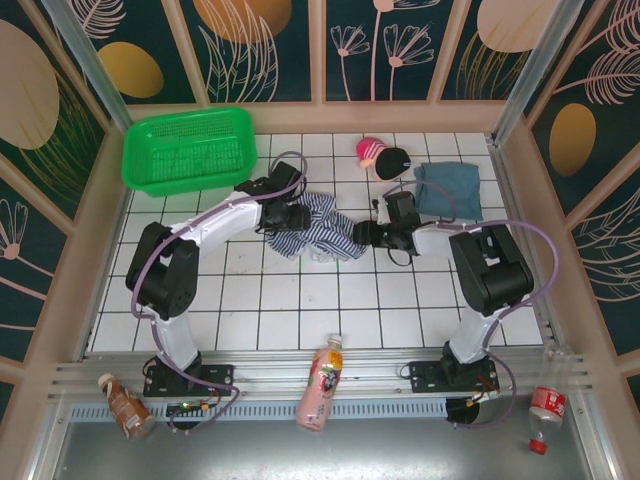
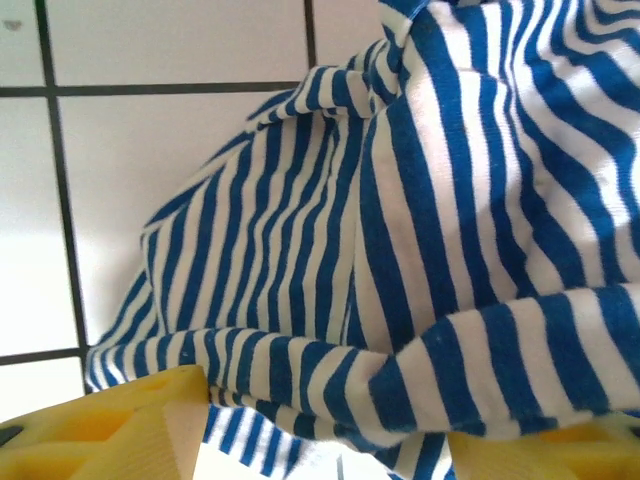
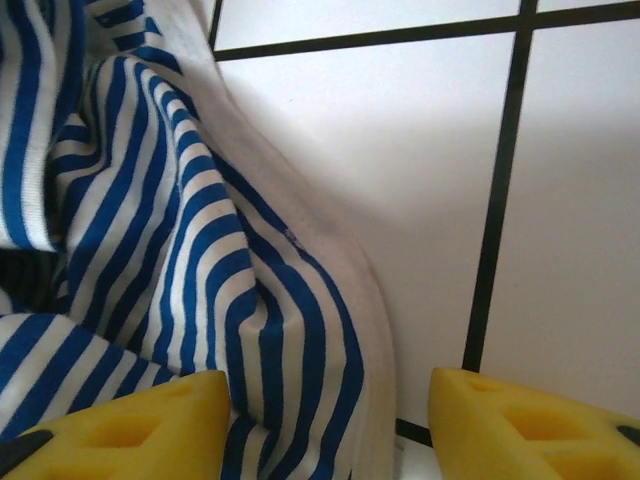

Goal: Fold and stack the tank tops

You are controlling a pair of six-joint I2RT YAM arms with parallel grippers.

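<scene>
The striped tank top (image 1: 322, 228) lies crumpled on the white tiles mid-table, between both arms. My left gripper (image 1: 298, 216) is at its left side. In the left wrist view the left gripper (image 2: 330, 440) is open, and a raised fold of the striped tank top (image 2: 420, 230) lies between its yellow fingers (image 2: 130, 430). My right gripper (image 1: 362, 236) is at the cloth's right edge. In the right wrist view the right gripper (image 3: 330, 420) is open; the white hem of the striped tank top (image 3: 230, 300) runs between its fingers, with bare tile by the right one. The blue-grey tank top (image 1: 448, 190) lies folded at the back right.
A green basket (image 1: 190, 150) stands at the back left. A pink-and-black toy (image 1: 382, 155) lies just left of the blue-grey top. Three bottles lie on the near rail, a pink one (image 1: 322, 385) in the middle, a brown one (image 1: 125, 405) and a clear one (image 1: 545, 410). Panel walls enclose the table.
</scene>
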